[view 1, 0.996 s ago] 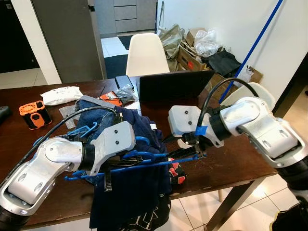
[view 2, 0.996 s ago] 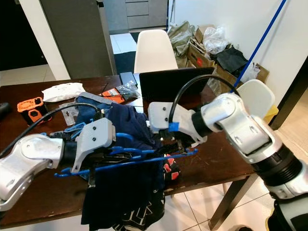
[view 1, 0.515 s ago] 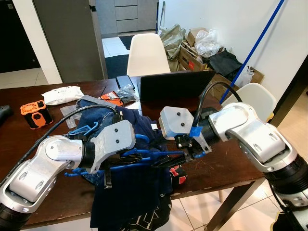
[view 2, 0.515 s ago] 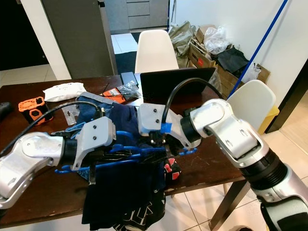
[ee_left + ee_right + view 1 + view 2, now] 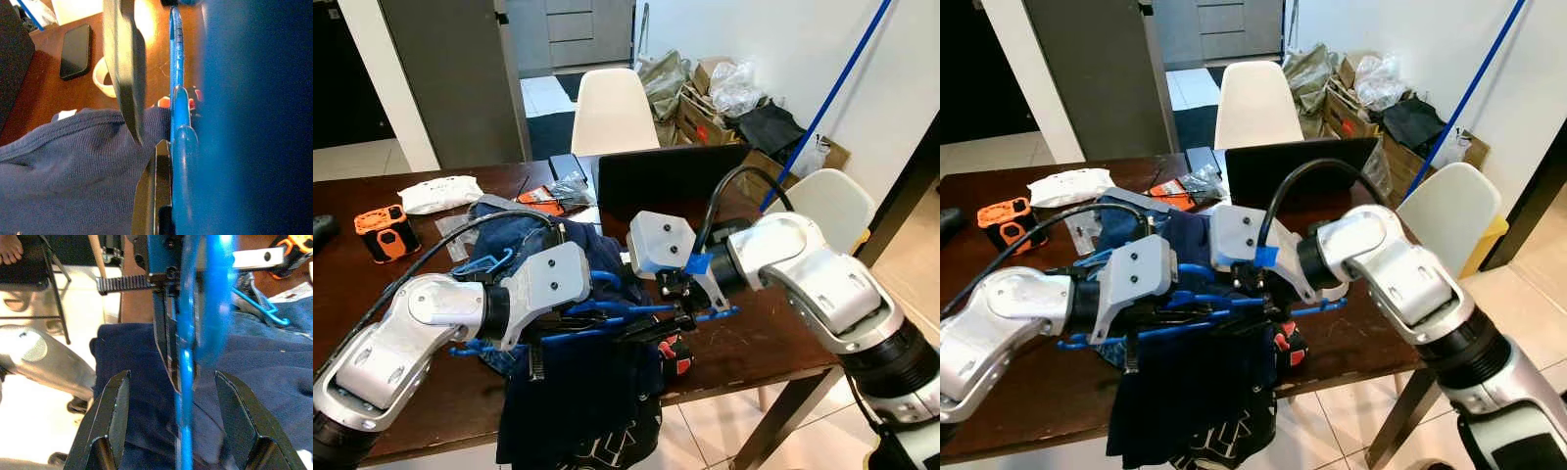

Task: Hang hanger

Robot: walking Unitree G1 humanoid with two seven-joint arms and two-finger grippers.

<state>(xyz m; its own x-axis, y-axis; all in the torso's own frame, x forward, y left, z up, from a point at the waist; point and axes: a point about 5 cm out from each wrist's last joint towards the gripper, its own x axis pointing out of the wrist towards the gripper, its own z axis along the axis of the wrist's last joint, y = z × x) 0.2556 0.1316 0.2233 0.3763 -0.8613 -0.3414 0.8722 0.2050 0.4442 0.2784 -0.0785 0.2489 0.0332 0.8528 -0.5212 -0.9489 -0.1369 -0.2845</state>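
Note:
A blue plastic hanger (image 5: pixel 707 316) lies level over a pile of dark blue clothes (image 5: pixel 587 392) at the table's front edge. My left gripper (image 5: pixel 576 328) is shut on the hanger's bar (image 5: pixel 178 122) near its middle, above the clothes. My right gripper (image 5: pixel 183 431) is open, its two black fingers (image 5: pixel 113 426) straddling the same bar just to the right of the left gripper. The navy cloth hangs over the table edge below both. A second blue hanger (image 5: pixel 485 264) rests on the pile behind my left arm.
On the dark wooden table (image 5: pixel 773 338) sit a black laptop (image 5: pixel 671 171), an orange tool (image 5: pixel 382 231), a white packet (image 5: pixel 435 192), a phone (image 5: pixel 76 49) and a tape roll (image 5: pixel 100 81). White chairs (image 5: pixel 607 108) stand behind and at the right; boxes (image 5: pixel 715 88) pile against the wall.
My right gripper has slid left along the hanger bar, from its right end to close beside the left gripper. The left arm has hardly moved.

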